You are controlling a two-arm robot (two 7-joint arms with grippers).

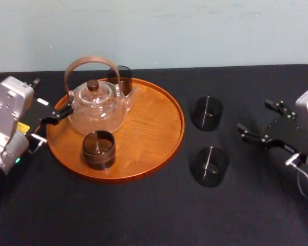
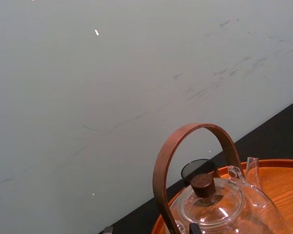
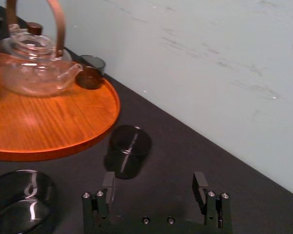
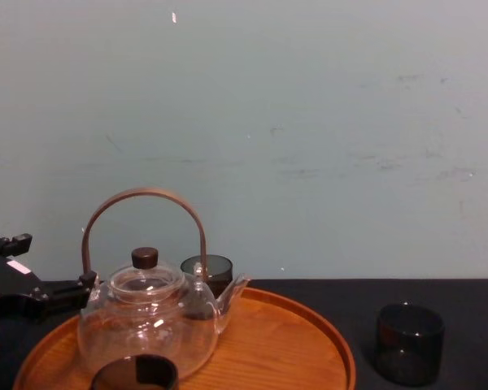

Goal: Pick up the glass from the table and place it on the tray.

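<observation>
Desk (image 1: 143, 220): flat surface under plain black cloth, carrying every item listed.

Tray (image 1: 154, 123): large, round, orange-brown wood with a low raised rim. It lies on the left half of the desk.

Teapot (image 1: 97, 110): clear, round-bodied glass with a brown wooden hoop handle and a dark knob on the lid. It stands upright on the far left part of the tray, spout to the right.

Near tray cup (image 1: 98, 149): short cylinder of dark smoked glass, upright on the near part of the tray, just in front of the teapot.

Far tray cup (image 1: 122, 77): same make, at the tray's far rim behind the teapot's spout and partly hidden by it.

Far desk glass (image 1: 207, 113): same dark smoked-glass cylinder, upright on bare cloth, right of the tray and apart from its rim.

Near desk glass (image 1: 210, 166): identical, upright, directly nearer than the far desk glass and apart from it, also off the tray.

Left gripper (image 1: 51, 96): at the tray's left edge. The jaws are spread wide and hold nothing. One jaw tip is close by the teapot's left side; whether it touches cannot be told.

Right gripper (image 1: 256, 118): above the right side of the desk, right of both desk glasses and apart from them. The jaws are wide, empty, and face left.
</observation>
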